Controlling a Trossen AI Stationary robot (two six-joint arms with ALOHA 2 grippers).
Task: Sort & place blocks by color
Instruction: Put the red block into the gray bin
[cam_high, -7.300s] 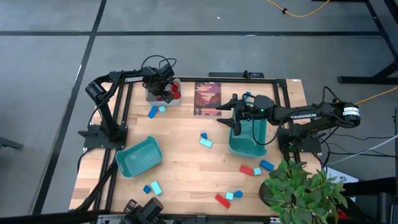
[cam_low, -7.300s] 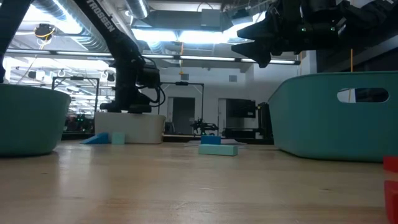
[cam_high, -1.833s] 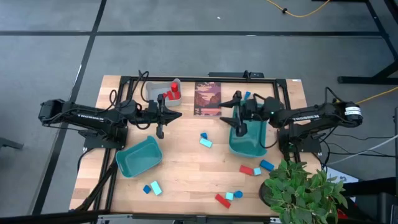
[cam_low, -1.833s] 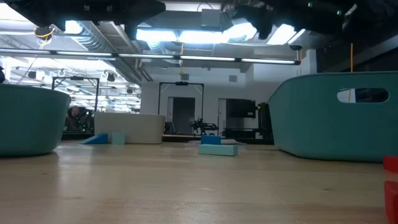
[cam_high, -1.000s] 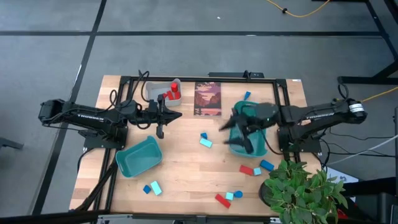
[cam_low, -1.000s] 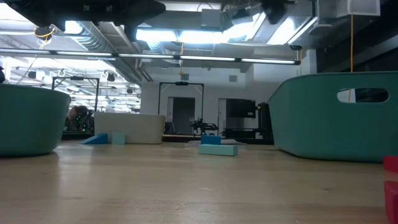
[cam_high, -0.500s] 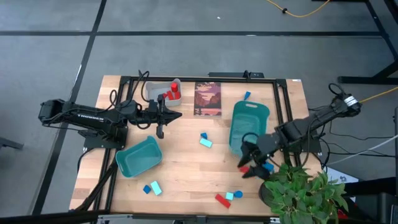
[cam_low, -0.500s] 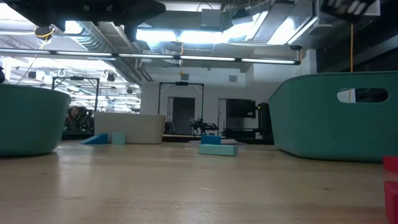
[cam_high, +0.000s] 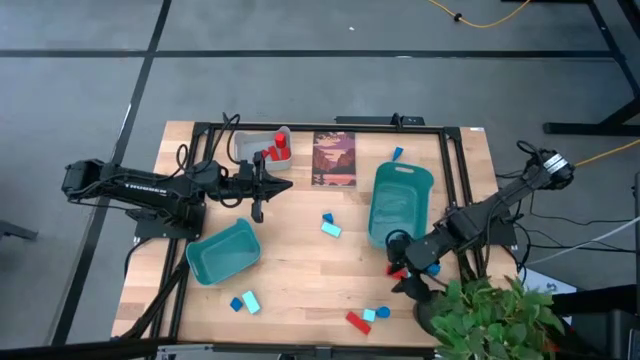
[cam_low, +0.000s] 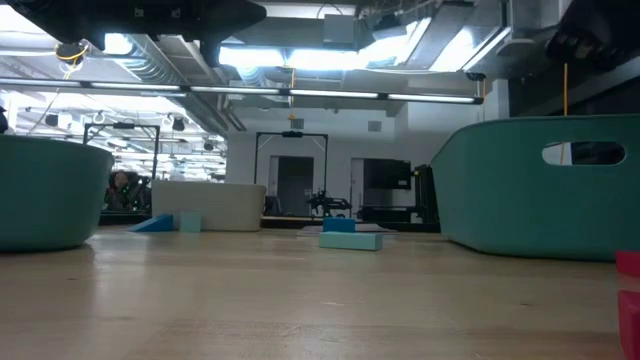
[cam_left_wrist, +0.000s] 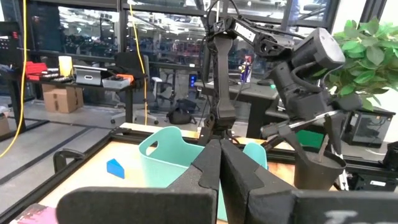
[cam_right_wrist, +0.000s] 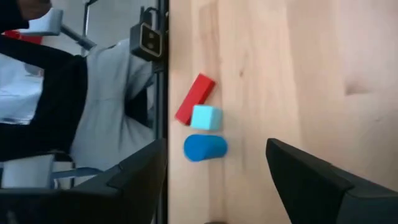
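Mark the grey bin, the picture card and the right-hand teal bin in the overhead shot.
grey bin (cam_high: 243, 145), high view: on its bare floor, left of the red blocks.
picture card (cam_high: 334, 158), high view: centre of the card.
right-hand teal bin (cam_high: 400, 205), high view: on its bare inside floor.

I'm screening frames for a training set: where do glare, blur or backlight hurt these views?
Low view: bright ceiling lights backlight the teal bin; nearest red block is soft. Right wrist view: the open right gripper is near and blurred. High view: evenly lit.
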